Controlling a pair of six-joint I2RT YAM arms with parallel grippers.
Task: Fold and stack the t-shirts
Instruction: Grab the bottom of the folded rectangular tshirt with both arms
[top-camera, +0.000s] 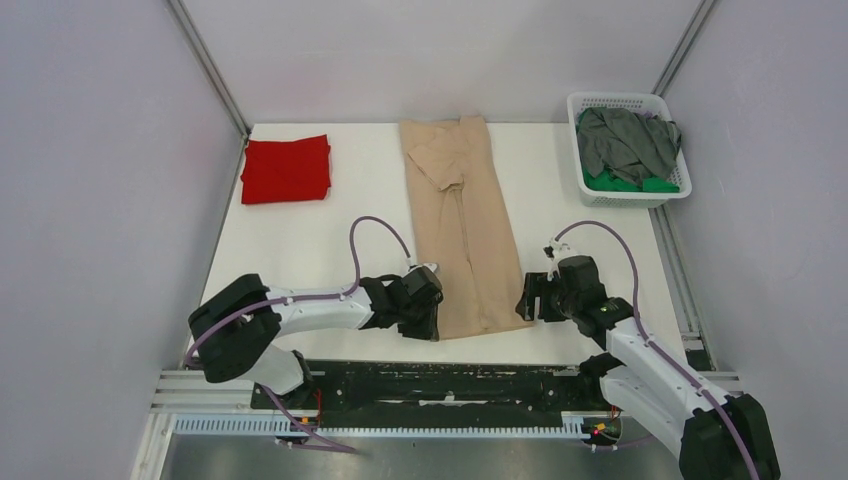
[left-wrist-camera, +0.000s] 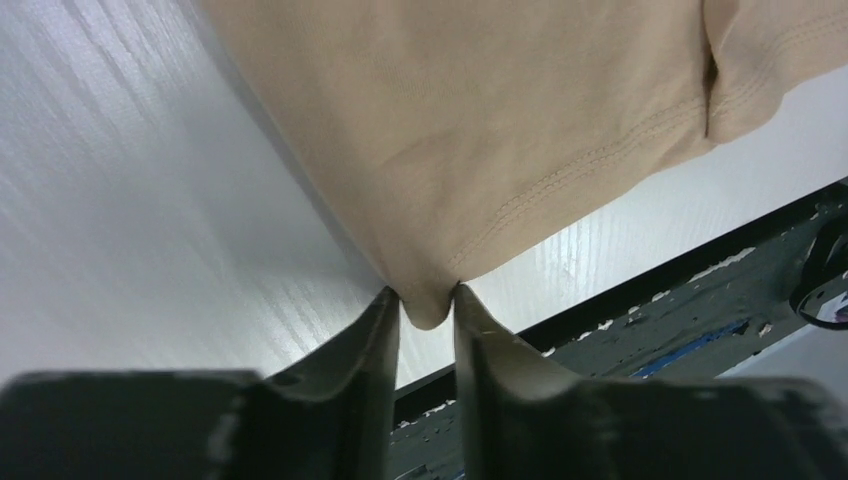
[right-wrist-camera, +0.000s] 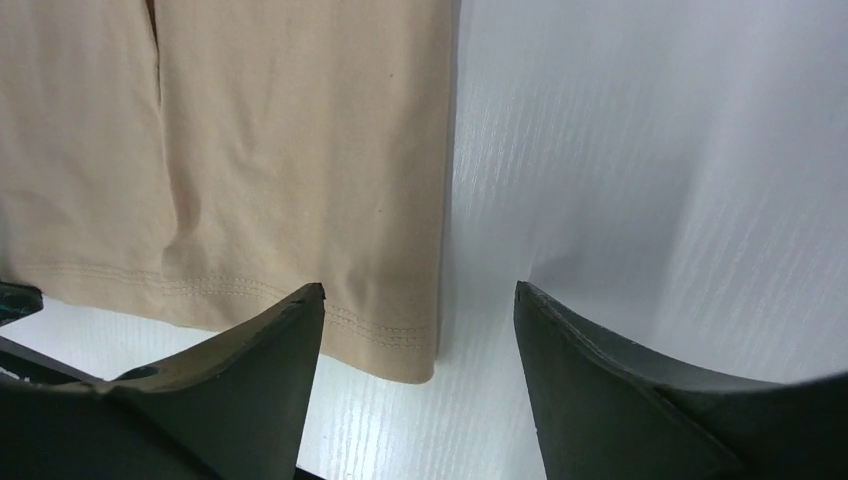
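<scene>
Beige t-shirt (top-camera: 465, 225): folded lengthwise into a long strip at the middle of the white table (top-camera: 330, 250), running from 12 o'clock down to the near edge. One sleeve is turned over on top near the far end.

- Left gripper (left-wrist-camera: 428, 298): at the strip's near hem corner on the 7 o'clock side. Fingers are closed in on the corner tip, and a small nub of cloth is pinched between them. How many layers are caught cannot be told. The top view hides the fingertips under the wrist housing.
- Right gripper (right-wrist-camera: 420, 290): at the near hem corner on the 5 o'clock side. Jaws are spread, one finger over the stitched hem, the other over bare table. The corner lies in the gap, not gripped. Contact with the cloth cannot be judged.
- Red t-shirt (top-camera: 286, 169): folded to a flat square at 10 o'clock, well apart from the strip.
- White basket (top-camera: 620, 100): at 2 o'clock. It holds a crumpled grey garment (top-camera: 625, 140) over a green garment (top-camera: 625, 183), of which only an edge shows. Their shapes are unreadable.
</scene>
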